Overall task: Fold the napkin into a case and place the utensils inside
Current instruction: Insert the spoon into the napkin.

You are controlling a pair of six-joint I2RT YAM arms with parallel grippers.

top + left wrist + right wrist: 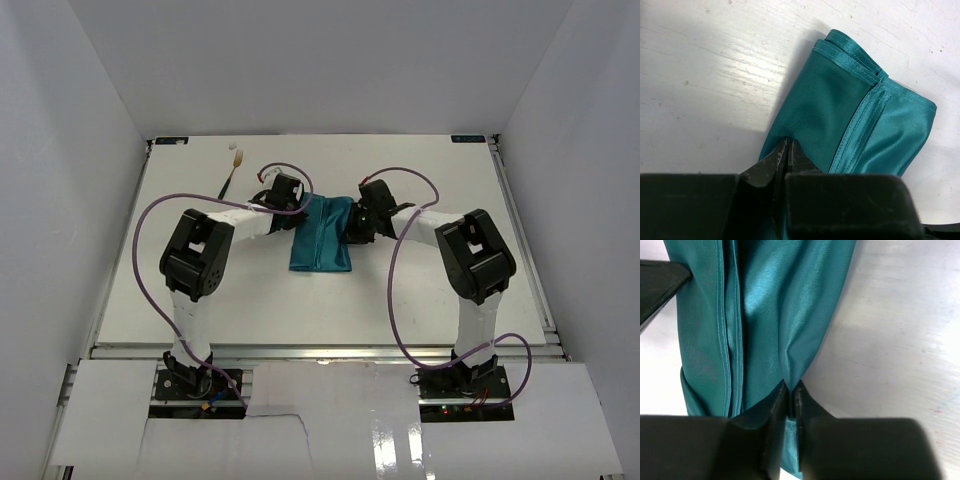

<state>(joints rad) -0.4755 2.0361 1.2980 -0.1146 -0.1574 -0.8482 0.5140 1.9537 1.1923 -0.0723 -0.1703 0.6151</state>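
The teal napkin (322,235) lies folded into a narrow strip in the middle of the table. My left gripper (296,212) is shut on its left edge near the far end; in the left wrist view the closed gripper (788,145) pinches the cloth (840,110). My right gripper (355,222) is shut on the napkin's right edge; in the right wrist view it (791,388) clamps a fold of the cloth (770,315). A fork with a dark handle and pale head (232,170) lies at the far left. The knife is not in view.
White walls enclose the table (450,290) on three sides. Purple cables (150,215) loop over both arms. The left gripper's dark finger shows at the upper left of the right wrist view (660,285).
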